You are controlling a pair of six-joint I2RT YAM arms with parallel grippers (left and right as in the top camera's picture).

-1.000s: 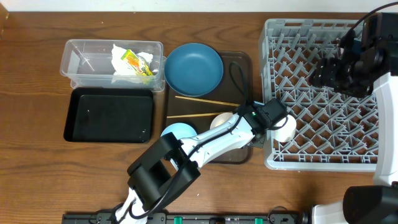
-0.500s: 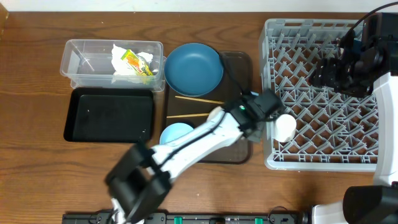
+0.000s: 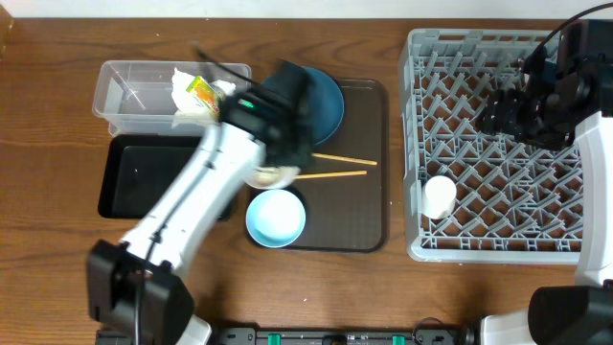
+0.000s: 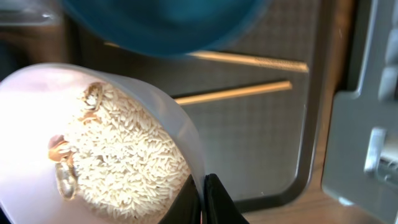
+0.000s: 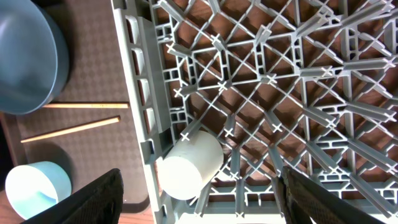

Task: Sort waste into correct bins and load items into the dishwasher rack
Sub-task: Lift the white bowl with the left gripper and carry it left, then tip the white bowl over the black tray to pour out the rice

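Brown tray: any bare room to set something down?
Lower right of the dark brown tray, bordered by the wooden chopsticks, small light-blue bowl and grey lattice rack. Strip right of the dark-blue round plate. Left side crowded: left gripper holds white rice bowl.

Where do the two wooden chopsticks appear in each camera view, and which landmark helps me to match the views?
Overhead: the chopsticks lie on the brown tray, near the middle, just below the dark-blue plate.
Left wrist: chopsticks in the upper middle, right of the white bowl.
Right wrist: chopsticks at the left side, below the plate.
Shared landmark: the dark-blue plate, beside the chopsticks in every view.
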